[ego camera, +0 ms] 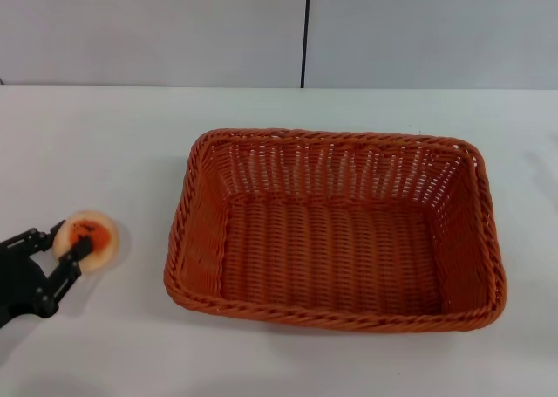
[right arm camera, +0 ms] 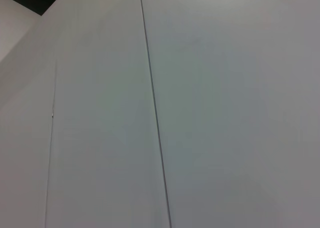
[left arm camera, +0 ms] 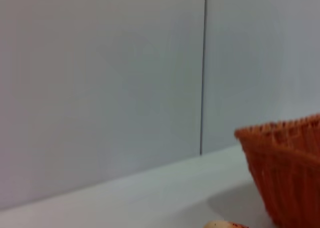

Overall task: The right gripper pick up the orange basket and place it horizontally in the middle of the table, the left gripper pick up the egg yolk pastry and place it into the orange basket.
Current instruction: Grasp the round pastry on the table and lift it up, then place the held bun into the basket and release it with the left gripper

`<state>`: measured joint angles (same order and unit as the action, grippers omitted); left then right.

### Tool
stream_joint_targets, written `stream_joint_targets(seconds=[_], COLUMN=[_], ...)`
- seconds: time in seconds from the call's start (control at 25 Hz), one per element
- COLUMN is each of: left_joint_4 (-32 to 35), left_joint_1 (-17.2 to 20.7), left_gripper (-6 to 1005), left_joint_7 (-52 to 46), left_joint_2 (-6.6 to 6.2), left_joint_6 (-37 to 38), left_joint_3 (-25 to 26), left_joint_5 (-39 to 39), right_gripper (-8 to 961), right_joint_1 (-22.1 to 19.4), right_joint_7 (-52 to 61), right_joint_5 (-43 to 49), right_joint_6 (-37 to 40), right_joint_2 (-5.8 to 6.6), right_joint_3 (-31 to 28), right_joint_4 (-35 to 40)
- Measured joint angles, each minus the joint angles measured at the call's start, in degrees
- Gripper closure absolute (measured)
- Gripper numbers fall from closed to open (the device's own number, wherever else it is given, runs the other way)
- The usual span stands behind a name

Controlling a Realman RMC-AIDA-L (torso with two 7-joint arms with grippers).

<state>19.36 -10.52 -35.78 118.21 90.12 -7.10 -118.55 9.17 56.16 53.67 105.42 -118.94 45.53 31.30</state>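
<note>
The left gripper [ego camera: 71,241] pinches the pastry [ego camera: 87,237] at the lower left of the frame.
The basket [ego camera: 336,229] stands in the middle on the table [ego camera: 105,144].

No readable text, labels, brands, numbers or signs on anything in any view.
</note>
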Motion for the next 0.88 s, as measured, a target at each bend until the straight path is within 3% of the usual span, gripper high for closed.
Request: stream_joint_targets(seconds=[0.32, 0.56, 0.88], left_joint_4=[-0.62, -1.93, -7.50], left_joint_1=[-1.59, -5.41, -12.76], left_gripper=[697, 758, 820], left_joint_7=[-0.20, -0.75, -3.38], left_joint_2=[-0.08, 0.09, 0.23], left_joint_6=[8.74, 16.09, 12.88], left_joint_3=[2.56, 2.33, -3.69], left_joint_5=[1.05, 1.06, 0.92], right_gripper=[415, 414, 411], right_joint_1=[-0.09, 0.27, 0.70], right_joint_7=[0.00, 0.00, 0.00], right_joint_5=[0.00, 0.00, 0.54], right_joint_6=[-0.03, 0.29, 1.01], right_joint_2=[-0.05, -0.14, -0.23], right_joint_3=[-0.01, 0.14, 0.27], right_joint_4=[-0.14, -0.18, -0.19])
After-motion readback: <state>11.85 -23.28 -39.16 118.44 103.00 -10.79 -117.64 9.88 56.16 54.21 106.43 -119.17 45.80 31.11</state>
